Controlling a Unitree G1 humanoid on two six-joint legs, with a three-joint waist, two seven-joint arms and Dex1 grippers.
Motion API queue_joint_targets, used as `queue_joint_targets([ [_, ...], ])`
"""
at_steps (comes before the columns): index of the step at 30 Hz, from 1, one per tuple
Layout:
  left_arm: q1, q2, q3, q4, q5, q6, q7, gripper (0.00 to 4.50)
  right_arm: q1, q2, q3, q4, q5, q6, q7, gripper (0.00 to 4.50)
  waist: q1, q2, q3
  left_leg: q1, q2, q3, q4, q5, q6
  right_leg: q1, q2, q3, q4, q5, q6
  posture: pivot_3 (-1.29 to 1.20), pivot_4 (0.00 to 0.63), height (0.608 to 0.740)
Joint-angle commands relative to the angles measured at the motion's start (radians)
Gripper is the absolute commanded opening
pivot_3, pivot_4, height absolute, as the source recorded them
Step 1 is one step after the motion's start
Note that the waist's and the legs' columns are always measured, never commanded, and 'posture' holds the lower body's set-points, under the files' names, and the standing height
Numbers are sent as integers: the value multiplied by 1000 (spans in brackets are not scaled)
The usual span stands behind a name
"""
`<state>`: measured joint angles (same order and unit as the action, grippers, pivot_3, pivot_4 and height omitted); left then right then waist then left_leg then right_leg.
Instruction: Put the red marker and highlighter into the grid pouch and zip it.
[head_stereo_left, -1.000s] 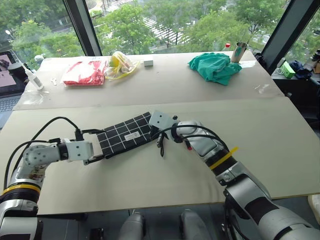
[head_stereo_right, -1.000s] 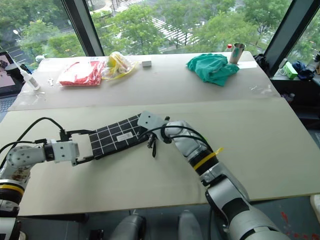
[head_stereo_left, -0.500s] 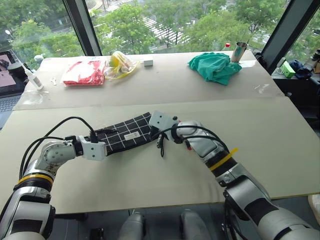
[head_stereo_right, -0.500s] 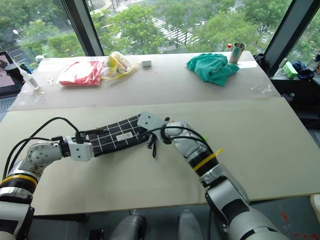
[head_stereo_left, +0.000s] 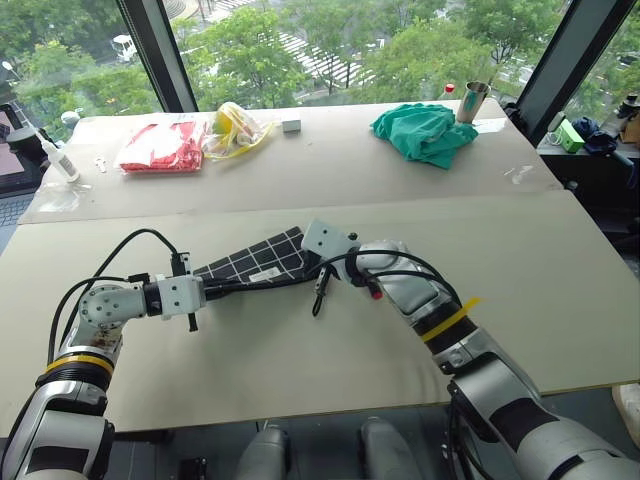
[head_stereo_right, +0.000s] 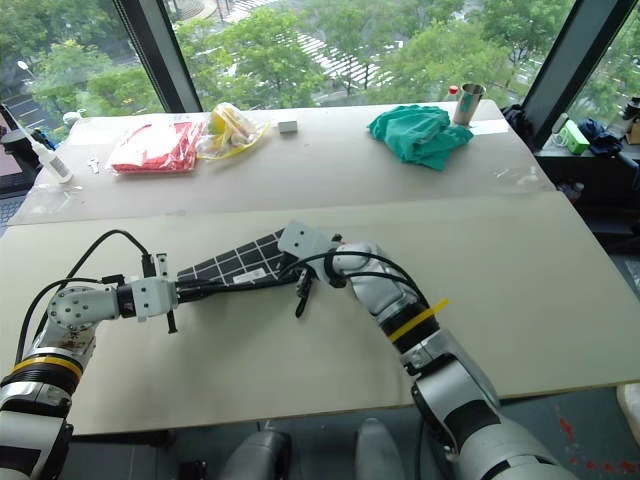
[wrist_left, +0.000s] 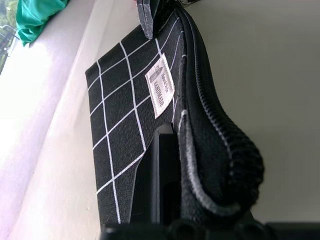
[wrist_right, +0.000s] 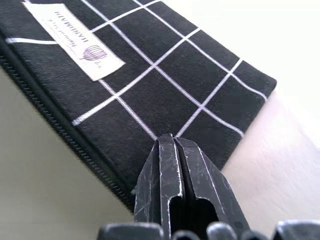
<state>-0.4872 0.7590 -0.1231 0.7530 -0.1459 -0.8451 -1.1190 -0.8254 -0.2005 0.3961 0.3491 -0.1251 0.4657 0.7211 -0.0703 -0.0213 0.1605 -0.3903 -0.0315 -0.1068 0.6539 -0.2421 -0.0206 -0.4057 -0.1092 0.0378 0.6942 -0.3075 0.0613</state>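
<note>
The grid pouch (head_stereo_left: 255, 265) lies on the near tabletop (head_stereo_left: 330, 345), stretched between the two arms. The head views give its setting: the left end effector (head_stereo_left: 212, 289) meets its left end, the right end effector (head_stereo_left: 307, 262) its right end, and a black cord (head_stereo_left: 318, 290) hangs below the right wrist. Farther back, well apart from the pouch, sit a red-and-white packet (head_stereo_left: 165, 146), a yellow bag (head_stereo_left: 238, 128), a small white block (head_stereo_left: 291, 126), a green cloth (head_stereo_left: 425, 132) and a metal cup (head_stereo_left: 474, 101).

The left wrist view adds what the head views cannot resolve. One black finger (wrist_left: 160, 175) lies flat against the gridded face, and the zipper edge (wrist_left: 220, 150) bulges beside it in a thick dark fold, so the left end effector is pinched onto the pouch's zipper side. The white label (wrist_left: 161, 92) is readable here as a small stitched tag, and the right end effector's tips (wrist_left: 150, 20) show at the pouch's far end.

The right wrist view shows its own two fingers (wrist_right: 172, 190) pressed together, their tips touching the pouch at its edge; whether fabric is caught between them I cannot tell. The zipper teeth (wrist_right: 60, 122) along this stretch look closed. From here the label (wrist_right: 80, 41) lies toward the pouch's far part.
</note>
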Motion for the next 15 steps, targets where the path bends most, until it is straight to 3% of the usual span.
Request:
queue_joint_targets([
  [1, 21, -3, 18, -55, -10, 5, -2, 0, 1, 18, -98, -68, 74, 46, -17, 1527, -1, 0, 0, 0, 0, 0, 0, 0, 0, 0, 0, 0, 0, 0, 0, 0, 150, 740],
  [4, 38, -5, 16, -68, 2, -2, 1, 0, 16, 27, -189, -170, 160, 160, -16, 2612, -1, 0, 0, -1, 0, -1, 0, 0, 0, 0, 0, 0, 0, 0, 0, 0, 150, 740],
  [7, 47, -6, 15, -78, 12, 2, 7, 0, 24, -2, -334, -335, 310, 396, 6, 3556, 0, 0, 0, -2, 0, -2, 0, 0, 0, -1, 0, 1, 1, 0, 0, 0, 150, 740],
  [11, 57, -22, 30, -97, 14, 42, 49, 0, 80, -121, -516, -547, 441, 643, -5, 3556, 11, 0, 0, -4, -2, -5, 2, 0, 0, 0, -1, 0, 0, 0, 0, 0, 150, 740],
  [15, 79, -77, 72, -181, -60, 175, 107, 0, 181, -217, -593, -686, 510, 775, -21, 3556, 16, 0, 0, -6, -3, -3, 5, -1, 2, 0, -2, 0, -1, 0, 0, 0, 150, 740],
])
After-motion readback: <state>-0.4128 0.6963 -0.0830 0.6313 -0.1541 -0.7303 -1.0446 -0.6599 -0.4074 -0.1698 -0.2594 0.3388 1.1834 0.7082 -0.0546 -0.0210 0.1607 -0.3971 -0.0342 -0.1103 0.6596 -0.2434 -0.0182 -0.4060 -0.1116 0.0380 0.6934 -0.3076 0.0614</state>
